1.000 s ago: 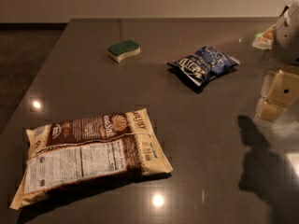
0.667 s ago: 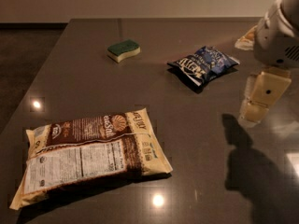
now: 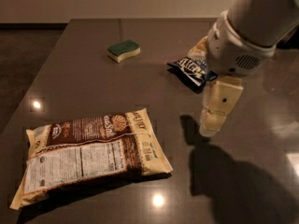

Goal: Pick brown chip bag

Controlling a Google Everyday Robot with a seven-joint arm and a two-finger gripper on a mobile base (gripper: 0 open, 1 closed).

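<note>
- We see the brown chip bag (image 3: pixel 88 153) lying flat on the dark counter (image 3: pixel 93 92), in its near left part, with the long side running left to right at a slight tilt
- It is the biggest thing in view: a crinkly, pillow-shaped bag, brown across the middle, with cream-yellow sealed edges at both short ends
- A white nutrition label panel fills the lower left of its upward face, in fine print that we cannot read
- Above the panel runs a brown band with pale lettering and a round, shell-like logo near its right end
- The right end carries a cream strip with dark lettering turned sideways, and a thin dark shadow lines the bag's near edge
- The end effector (image 3: pixel 209 127) hangs over the counter to the right of the bag, well apart from it, pointing down and a little to the left
- It is cream-coloured and sits under the white wrist of the arm (image 3: pixel 243 41); it is wide open
- Its broad shadow (image 3: pixel 224 181) falls on the counter below and to the right
- A small dark blue snack bag (image 3: pixel 189 69) lies behind it, partly hidden by the wrist
- A green and yellow sponge (image 3: pixel 123 50) lies farther back, to the left
- Both are well apart from the brown chip bag
</note>
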